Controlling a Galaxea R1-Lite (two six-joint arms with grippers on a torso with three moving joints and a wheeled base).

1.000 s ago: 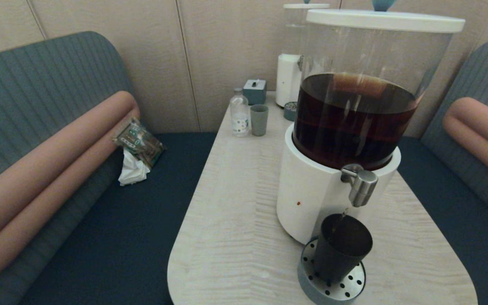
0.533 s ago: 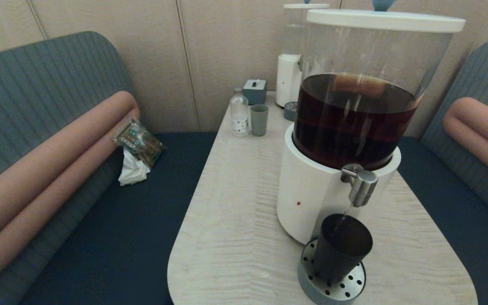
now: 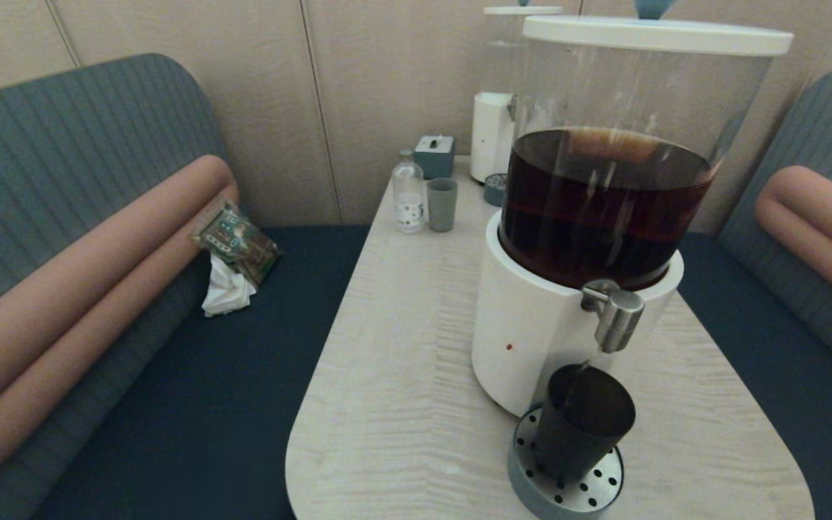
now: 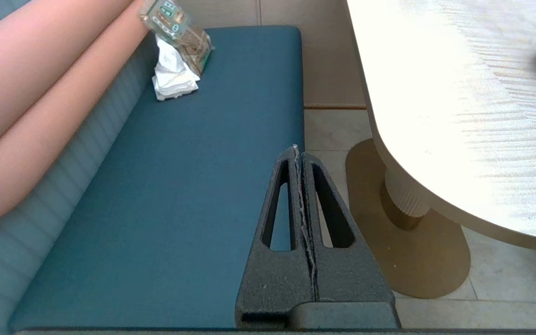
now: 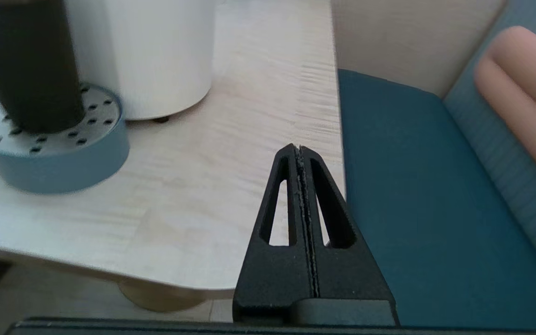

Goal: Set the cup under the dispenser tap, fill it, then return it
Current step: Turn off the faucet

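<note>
Tea is dripping from the dispenser tap [image 3: 617,318] into the cup [image 3: 582,422], so both grippers, left gripper [image 4: 299,153] and right gripper [image 5: 298,151], are waiting pressed together, holding nothing.

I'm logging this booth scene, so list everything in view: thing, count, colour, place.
cup: 1, black, on drip tray under tap
dispenser tap: 1, steel, front of big dispenser
big dispenser: 1, white base, brown liquid, on table
drip tray: 1, grey, near table edge
small dispenser: 1, white, far end
small cup: 1, grey-green, beside bottle
bottle: 1, clear, far end
snack packet: 1, green, left bench
left claw: shut, over left bench
right claw: shut, at the table edge
</note>
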